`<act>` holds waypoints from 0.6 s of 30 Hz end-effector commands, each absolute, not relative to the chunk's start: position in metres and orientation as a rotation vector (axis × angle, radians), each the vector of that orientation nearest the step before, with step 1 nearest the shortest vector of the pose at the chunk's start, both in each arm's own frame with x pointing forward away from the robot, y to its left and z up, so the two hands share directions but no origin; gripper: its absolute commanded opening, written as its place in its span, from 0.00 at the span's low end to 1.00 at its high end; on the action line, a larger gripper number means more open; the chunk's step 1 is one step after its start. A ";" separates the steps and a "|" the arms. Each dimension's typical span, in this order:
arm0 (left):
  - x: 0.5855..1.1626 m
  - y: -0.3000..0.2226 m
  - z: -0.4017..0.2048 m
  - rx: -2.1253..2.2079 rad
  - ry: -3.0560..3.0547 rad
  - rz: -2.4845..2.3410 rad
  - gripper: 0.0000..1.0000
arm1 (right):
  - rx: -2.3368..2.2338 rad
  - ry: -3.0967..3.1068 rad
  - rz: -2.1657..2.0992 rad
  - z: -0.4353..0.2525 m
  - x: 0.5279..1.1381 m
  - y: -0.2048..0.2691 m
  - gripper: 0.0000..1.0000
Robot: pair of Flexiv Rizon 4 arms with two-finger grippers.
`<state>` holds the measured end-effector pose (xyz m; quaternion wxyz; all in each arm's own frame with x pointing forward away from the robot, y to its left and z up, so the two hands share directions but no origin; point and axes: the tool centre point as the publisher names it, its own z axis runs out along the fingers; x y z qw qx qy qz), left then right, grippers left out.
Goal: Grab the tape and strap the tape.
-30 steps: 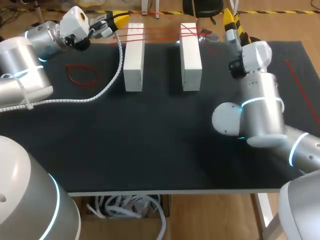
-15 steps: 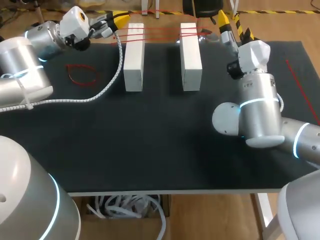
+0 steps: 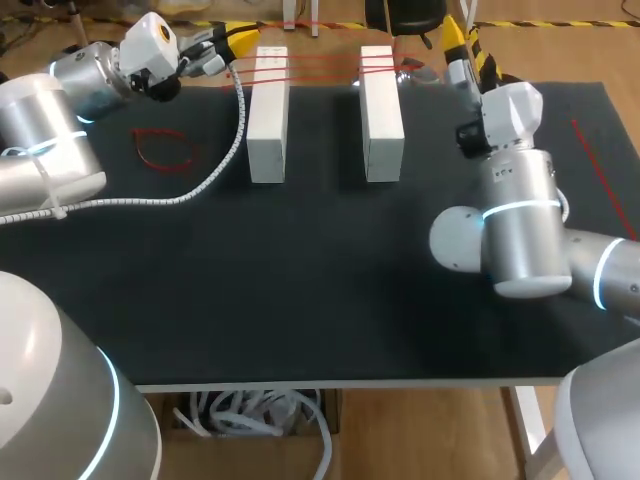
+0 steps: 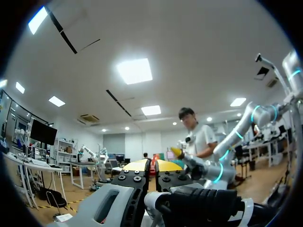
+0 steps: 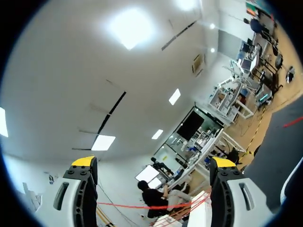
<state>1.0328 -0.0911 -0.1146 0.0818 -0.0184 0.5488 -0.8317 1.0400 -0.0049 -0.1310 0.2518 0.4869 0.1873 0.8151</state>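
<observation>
Nearest, a bare stretch of the black desk (image 3: 300, 300) is seen, with the right arm's silver elbow standing over its right side. Further in, a spare red loop (image 3: 165, 148) lies flat at the left, beside a white coiled cable (image 3: 225, 150) that trails from the left arm. Two white blocks, the left block (image 3: 267, 115) and the right block (image 3: 381, 112), stand side by side with a gap between them. At their far ends the red tape (image 3: 322, 62) is drawn across both blocks in several strands.

Beyond the left block, the left hand (image 3: 238, 40) is closed narrow. In its wrist view a sliver of red is pinched between its yellow tips, so that end of the tape is judged to be held. Beyond the right block, the right hand (image 3: 466, 45) is spread wide. In its wrist view the red strands are seen crossing the gap between its fingers, touched by neither.

The tape appears taut, so a slip from the left pinch could let it snap back off the blocks. If the right hand were closed off-line, only some strands, or none, might be caught. Too strong a pull could tip or drag a block, since nothing is seen fixing them to the desk.
</observation>
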 end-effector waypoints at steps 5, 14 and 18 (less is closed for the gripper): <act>1.032 -0.092 -0.115 -0.056 1.635 -2.484 0.00 | 1.449 0.358 2.257 -0.120 1.031 -0.002 1.00; 1.032 -0.092 -0.115 -0.056 1.635 -2.484 0.00 | 1.597 0.043 2.374 -0.092 1.000 -0.001 1.00; 1.032 -0.092 -0.115 -0.056 1.635 -2.484 0.00 | 1.683 -0.372 2.387 -0.094 0.989 -0.009 1.00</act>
